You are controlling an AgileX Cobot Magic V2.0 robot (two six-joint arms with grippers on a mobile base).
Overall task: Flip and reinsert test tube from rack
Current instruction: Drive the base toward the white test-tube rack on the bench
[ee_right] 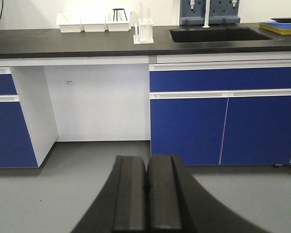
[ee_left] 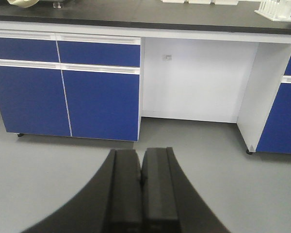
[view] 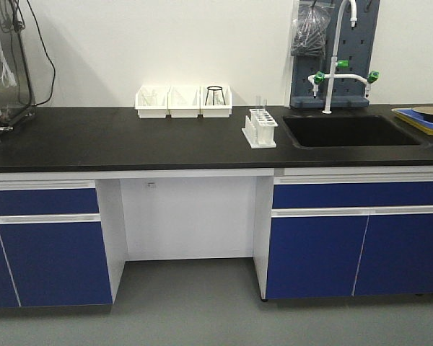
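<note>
Both left gripper [ee_left: 140,160] and right gripper [ee_right: 146,165], closed, face the distant rack [view: 260,128].

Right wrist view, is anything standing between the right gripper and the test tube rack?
Nothing visible does. The shut right gripper has only open air ahead; the rack stands unobstructed on the counter beside the sink, bins farther back.

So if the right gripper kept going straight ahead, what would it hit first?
Likely the blue cabinet door under the counter, beside the white recess, not the rack above; depth is unclear.
</note>
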